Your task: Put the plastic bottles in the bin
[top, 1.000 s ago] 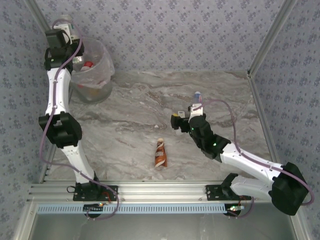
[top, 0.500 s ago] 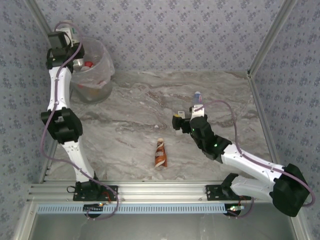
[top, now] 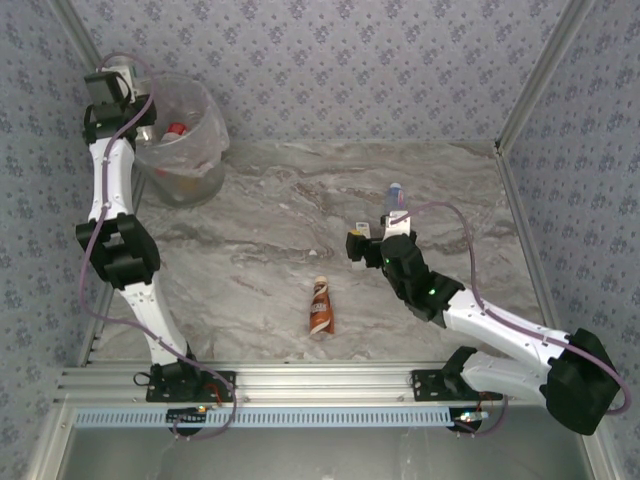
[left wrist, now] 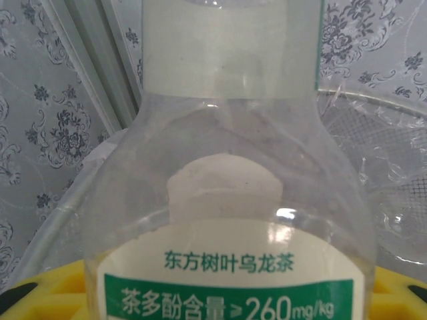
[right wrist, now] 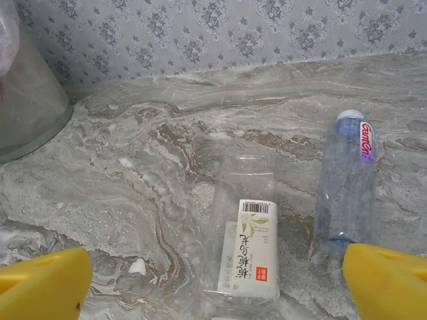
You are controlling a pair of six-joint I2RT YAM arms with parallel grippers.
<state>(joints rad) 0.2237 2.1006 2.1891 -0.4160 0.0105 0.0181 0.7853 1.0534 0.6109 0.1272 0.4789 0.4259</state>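
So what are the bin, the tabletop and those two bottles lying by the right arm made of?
Bin: grey wire mesh by the look, lined with a crinkly clear bag. Tabletop: looks like polished marble with grey-brown veins, though it may be printed laminate. White-label bottle and blue-capped bottle: thin clear plastic, since the table shows through both.

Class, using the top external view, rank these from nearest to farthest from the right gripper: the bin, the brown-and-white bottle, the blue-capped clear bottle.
Measured from the right gripper:
1. Blue-capped clear bottle, just beyond the fingers, toward the back wall.
2. Brown-and-white bottle, lying mid-table, to the gripper's left and nearer the arm bases.
3. Bin, in the far left back corner.
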